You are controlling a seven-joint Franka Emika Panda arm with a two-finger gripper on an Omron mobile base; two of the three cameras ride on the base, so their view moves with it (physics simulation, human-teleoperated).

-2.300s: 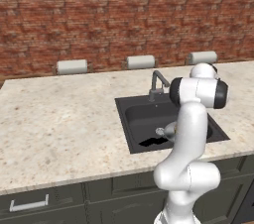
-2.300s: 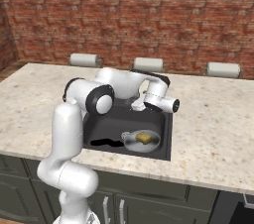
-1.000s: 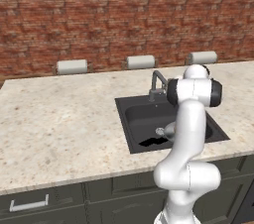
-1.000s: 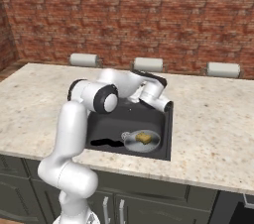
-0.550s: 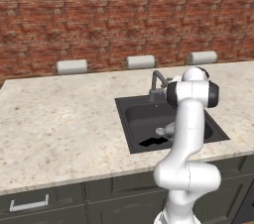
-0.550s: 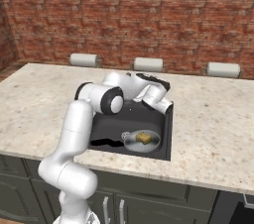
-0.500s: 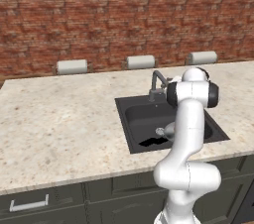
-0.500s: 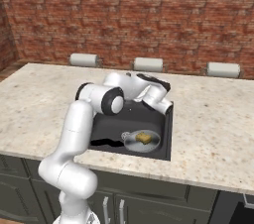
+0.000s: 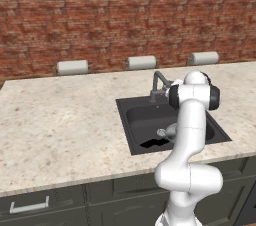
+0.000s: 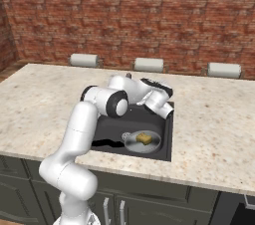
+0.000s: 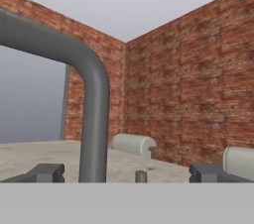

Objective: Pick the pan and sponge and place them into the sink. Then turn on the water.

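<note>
The pan (image 10: 143, 142) lies in the sink (image 10: 167, 134), with the sponge (image 10: 144, 138) resting inside it. The gripper (image 11: 124, 172) is spread wide and holds nothing. The grey faucet (image 11: 92, 99) stands ahead of its fingertips (image 11: 47, 171).

A rendered kitchen. A speckled beige stone countertop (image 9: 60, 120) runs along a red brick wall (image 9: 100, 15), with a black sink (image 9: 145, 120) sunk into it and a grey bent faucet (image 9: 157, 82) at its back edge. Under the top sit dark grey-green cabinets (image 9: 60, 205) with silver handles (image 9: 29, 207). Three pale cylinders (image 9: 72, 67) lie along the foot of the wall. A pan (image 10: 143, 142) with a sponge (image 10: 144, 139) in it rests in the sink.
</note>
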